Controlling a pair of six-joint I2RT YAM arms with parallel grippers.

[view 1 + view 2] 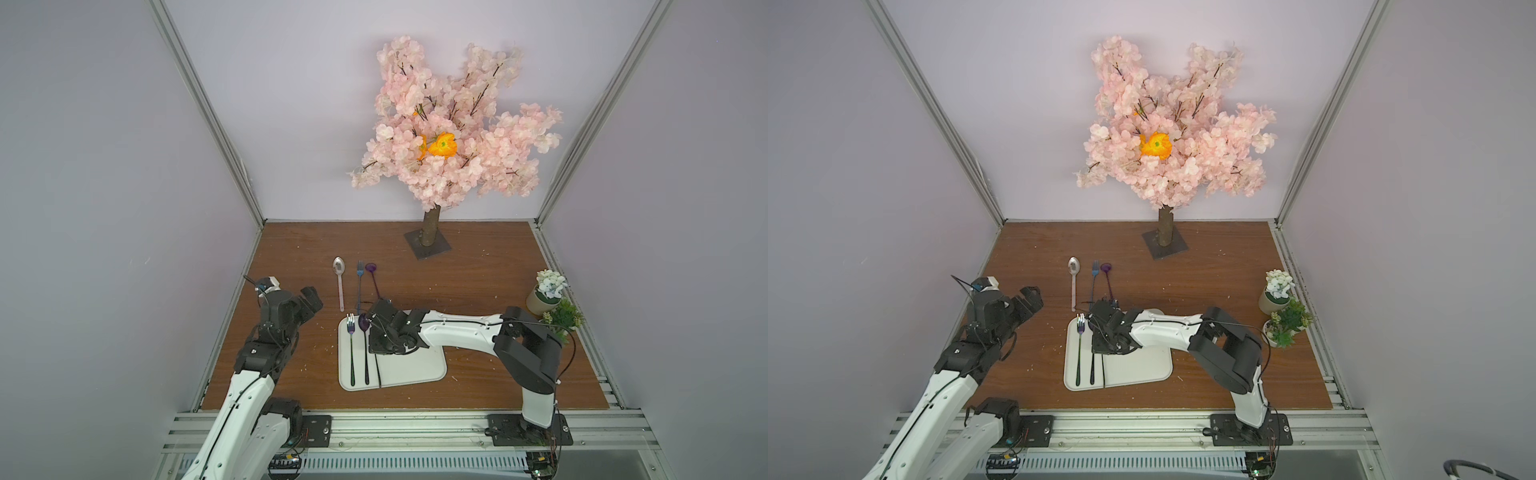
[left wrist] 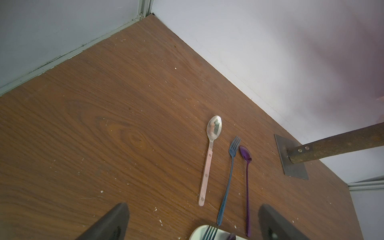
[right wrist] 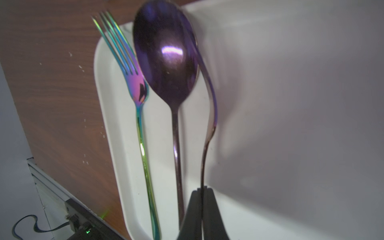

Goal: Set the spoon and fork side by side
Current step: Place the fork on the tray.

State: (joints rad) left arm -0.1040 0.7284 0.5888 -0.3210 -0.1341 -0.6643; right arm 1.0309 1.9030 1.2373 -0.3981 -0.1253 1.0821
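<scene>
While fork (image 1: 352, 353), spoon (image 1: 366, 353) line tray's (image 1: 415, 368) left edge, right half bare.

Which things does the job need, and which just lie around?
Job: rainbow metal fork, dark purple spoon, white tray, thin purple utensil in right gripper; maybe pink-handled silver spoon, blue fork, small purple spoon.
Lying about: pink blossom tree, white-flowered plant, green plant.
</scene>
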